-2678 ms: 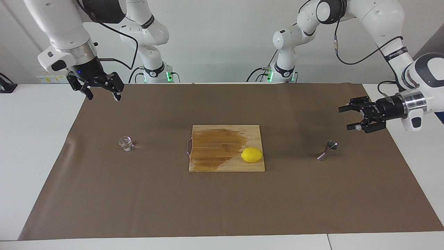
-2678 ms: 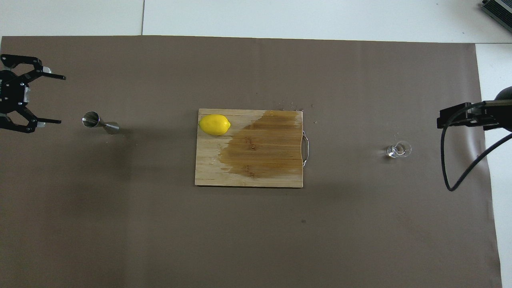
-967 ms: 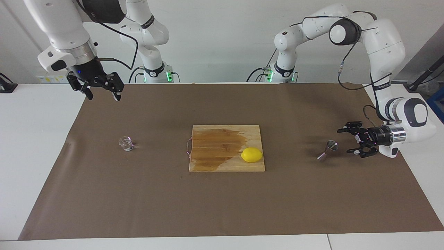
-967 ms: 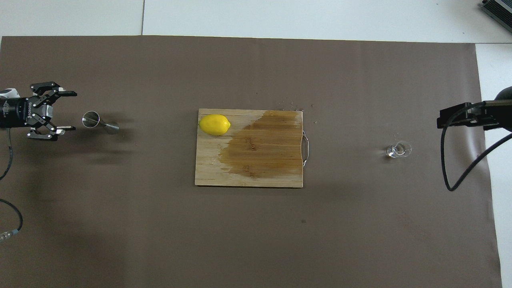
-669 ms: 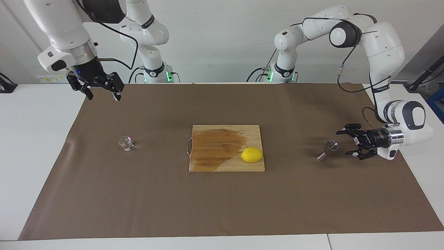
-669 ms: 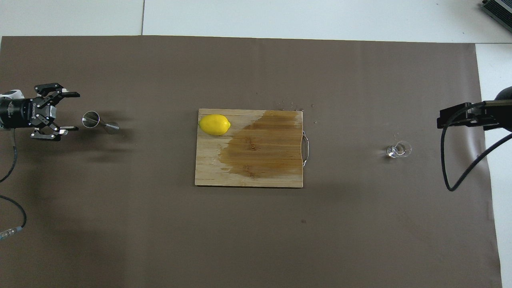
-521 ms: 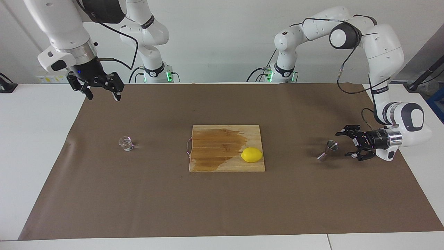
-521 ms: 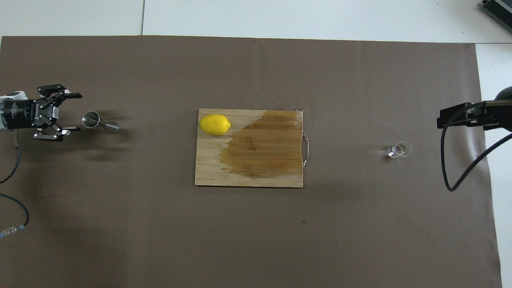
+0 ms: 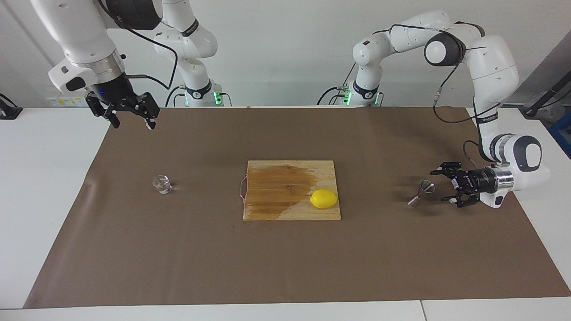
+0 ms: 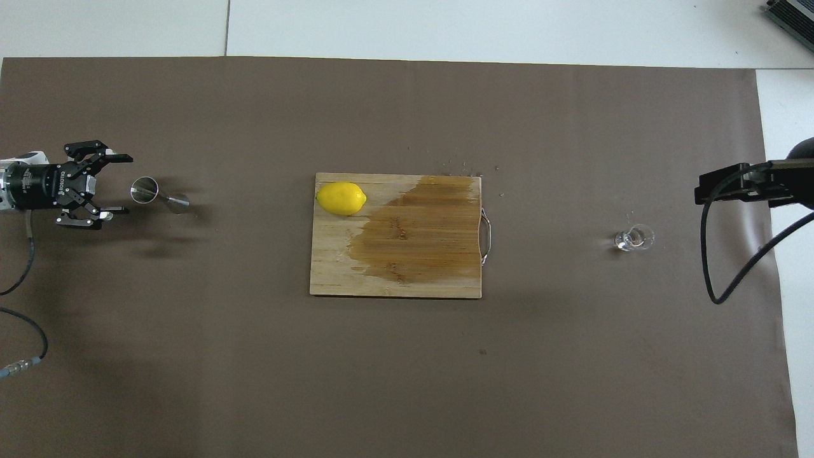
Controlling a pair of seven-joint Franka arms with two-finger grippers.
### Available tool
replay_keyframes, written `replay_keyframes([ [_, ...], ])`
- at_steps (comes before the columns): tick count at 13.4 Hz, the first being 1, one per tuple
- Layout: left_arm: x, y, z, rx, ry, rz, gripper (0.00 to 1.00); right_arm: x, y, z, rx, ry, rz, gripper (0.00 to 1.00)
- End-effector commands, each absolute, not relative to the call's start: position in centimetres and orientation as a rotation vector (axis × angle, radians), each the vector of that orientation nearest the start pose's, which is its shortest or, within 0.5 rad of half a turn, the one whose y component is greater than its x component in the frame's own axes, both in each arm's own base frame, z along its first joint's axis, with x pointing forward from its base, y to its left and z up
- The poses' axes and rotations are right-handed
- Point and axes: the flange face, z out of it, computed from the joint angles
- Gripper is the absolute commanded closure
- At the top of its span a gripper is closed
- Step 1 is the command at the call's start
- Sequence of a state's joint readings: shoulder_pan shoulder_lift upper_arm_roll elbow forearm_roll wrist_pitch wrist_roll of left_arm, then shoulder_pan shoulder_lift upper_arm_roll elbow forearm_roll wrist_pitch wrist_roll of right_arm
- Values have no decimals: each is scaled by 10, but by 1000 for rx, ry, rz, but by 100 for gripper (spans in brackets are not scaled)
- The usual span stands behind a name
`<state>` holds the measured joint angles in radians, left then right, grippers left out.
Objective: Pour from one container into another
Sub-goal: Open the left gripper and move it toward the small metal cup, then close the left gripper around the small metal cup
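Brown paper point(image 9: 285, 258) covers most of the desk point(image 9: 44, 178), and everything stands on it. Toward the left arm's end sits the steel jigger point(image 9: 421, 193), upright on one cone, its open mouth showing from above point(image 10: 145, 190). Just beside it, low over the paper and lying level, the left gripper point(image 9: 446, 186) points at the jigger with its fingers spread wide; it does not touch the jigger, and nothing is between the fingers. From overhead the same gripper point(image 10: 117, 183) shows one fingertip on either side of the line to the jigger's mouth.

At the middle of the paper lies a wooden cutting board point(image 9: 267, 209) with a dark wet stain over much of its surface and a metal handle on the edge toward the right arm's end. A lemon point(image 9: 324, 199) rests on the board, at the corner farther from the robots and toward the left arm's end.

Toward the right arm's end the small clear glass cup point(image 9: 162, 184) stands alone on the paper, well apart from the board. The right gripper point(image 9: 131, 121) waits high over the paper, toward its edge on the right arm's side, fingers spread and empty, well apart from the cup.
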<state>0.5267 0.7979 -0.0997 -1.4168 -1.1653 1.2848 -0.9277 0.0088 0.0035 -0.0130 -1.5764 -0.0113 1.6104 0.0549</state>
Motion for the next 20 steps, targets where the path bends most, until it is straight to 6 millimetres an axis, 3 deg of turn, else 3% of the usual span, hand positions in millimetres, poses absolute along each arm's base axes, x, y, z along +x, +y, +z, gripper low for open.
replay_keyframes([
  [1,641,183,259,1243,1292,-1259,0,552,-5,624,-3125,89,-52,0],
  [7,643,171,248,1253,1282,-1267,0,552,-5,624,-3125,89,-52,0],
  [12,642,176,235,1237,1279,-1270,0,553,-7,625,-3129,101,-67,0],
  [14,641,177,233,1236,1273,-1267,0,558,-20,628,-3135,120,-122,0],
  [15,641,176,232,1234,1273,-1268,0,557,-15,628,-3153,103,-119,0],
  [20,643,171,235,1243,1273,-1279,0,525,-23,650,-3185,310,-24,0],
])
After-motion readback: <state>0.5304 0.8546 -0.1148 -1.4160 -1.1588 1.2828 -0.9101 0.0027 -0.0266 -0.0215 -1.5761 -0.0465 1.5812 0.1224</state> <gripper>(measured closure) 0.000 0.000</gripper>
